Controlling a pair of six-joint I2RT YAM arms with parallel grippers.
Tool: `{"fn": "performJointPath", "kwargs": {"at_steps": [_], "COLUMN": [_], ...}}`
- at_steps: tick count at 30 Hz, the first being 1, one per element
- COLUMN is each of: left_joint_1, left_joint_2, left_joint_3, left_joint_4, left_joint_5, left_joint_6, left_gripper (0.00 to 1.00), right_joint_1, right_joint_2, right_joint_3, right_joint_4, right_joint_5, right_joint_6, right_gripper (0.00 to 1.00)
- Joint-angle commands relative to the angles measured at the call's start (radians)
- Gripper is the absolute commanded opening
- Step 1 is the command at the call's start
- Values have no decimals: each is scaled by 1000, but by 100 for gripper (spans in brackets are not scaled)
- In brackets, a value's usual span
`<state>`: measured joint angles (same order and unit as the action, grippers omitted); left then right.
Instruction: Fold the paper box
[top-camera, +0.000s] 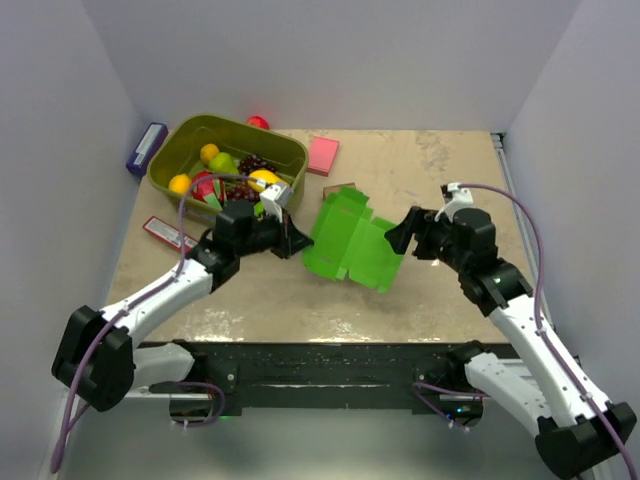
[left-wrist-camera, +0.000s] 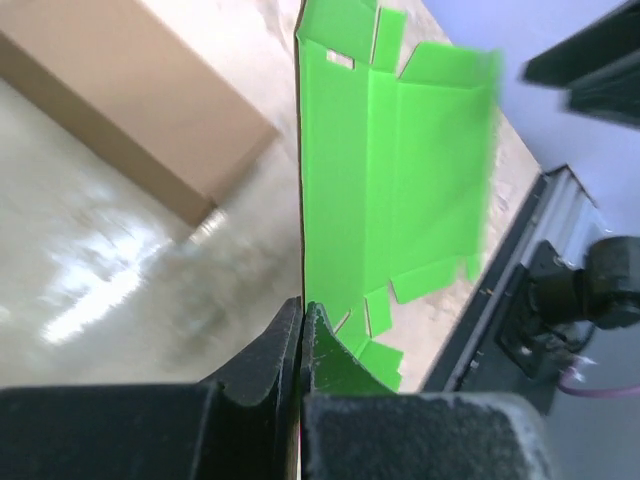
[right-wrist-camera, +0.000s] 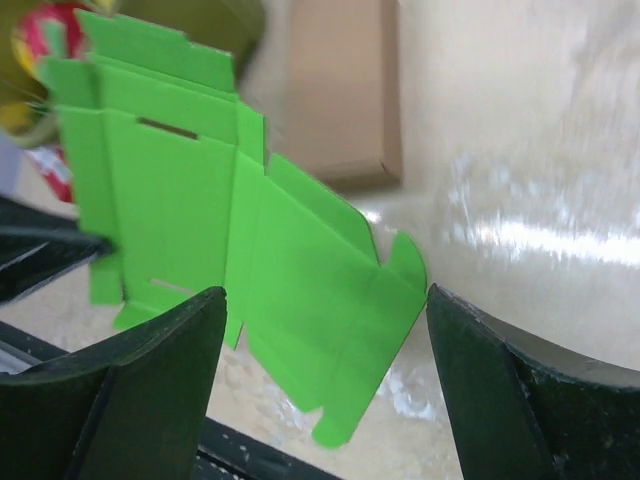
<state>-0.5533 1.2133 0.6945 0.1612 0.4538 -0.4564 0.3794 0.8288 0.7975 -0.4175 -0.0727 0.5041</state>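
Held up above the middle of the table (top-camera: 440, 170), the paper box (top-camera: 352, 243) is an unfolded green blank, its flaps and tabs spread out and its panels bent a little along the creases. In the left wrist view the sheet (left-wrist-camera: 390, 180) runs away from the camera, with slots and small tabs showing along its edges. In the right wrist view it (right-wrist-camera: 230, 230) appears broad-side on, one rounded flap reaching toward the camera.

The left gripper (top-camera: 297, 240) is clamped on the blank's left edge. Its wrist view shows the two jaws pressed together (left-wrist-camera: 302, 315) with the green card pinched between them. The right gripper (top-camera: 400, 235) sits just beside the blank's right edge with its jaws spread wide. In its own view (right-wrist-camera: 325, 300) the fingers (right-wrist-camera: 150, 370) stand on either side of the nearest flap without touching it, and they hold nothing.

Behind the blank, close to its far edge, lies a brown carton (top-camera: 338, 188), seen also from the left wrist (left-wrist-camera: 130, 110) and the right wrist (right-wrist-camera: 340, 90). Farther back is a pink pad (top-camera: 322, 155). To the left stands an olive bin (top-camera: 230, 125) filled with toy fruit, with a red ball (top-camera: 258, 122) behind it. A purple block (top-camera: 146, 147) lies at the table's left edge, and a flat red packet (top-camera: 168, 233) lies near the left arm.
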Motion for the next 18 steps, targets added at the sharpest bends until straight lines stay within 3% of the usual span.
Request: {"fn": "performJointPath", "kwargs": {"at_steps": [1, 6, 10, 14, 18], "left_joint_1": [62, 66, 66, 66, 66], "left_joint_2": [1, 106, 130, 126, 120], "left_joint_3": [251, 333, 311, 292, 280], "left_joint_4": [-414, -503, -510, -505, -493], "left_joint_5": [95, 302, 537, 628, 661], "left_joint_6": [384, 551, 562, 562, 550], "left_gripper": [0, 0, 0, 0, 0], "right_joint_1": [6, 4, 26, 70, 194], "right_joint_2": [33, 138, 161, 203, 260], "right_joint_3": [166, 328, 391, 419, 424], "right_joint_4": [8, -52, -111, -142, -176], "right_joint_5": [-99, -284, -314, -329, -276], "right_joint_6": [-189, -321, -420, -476, -533], "right_gripper": [84, 80, 79, 75, 69]}}
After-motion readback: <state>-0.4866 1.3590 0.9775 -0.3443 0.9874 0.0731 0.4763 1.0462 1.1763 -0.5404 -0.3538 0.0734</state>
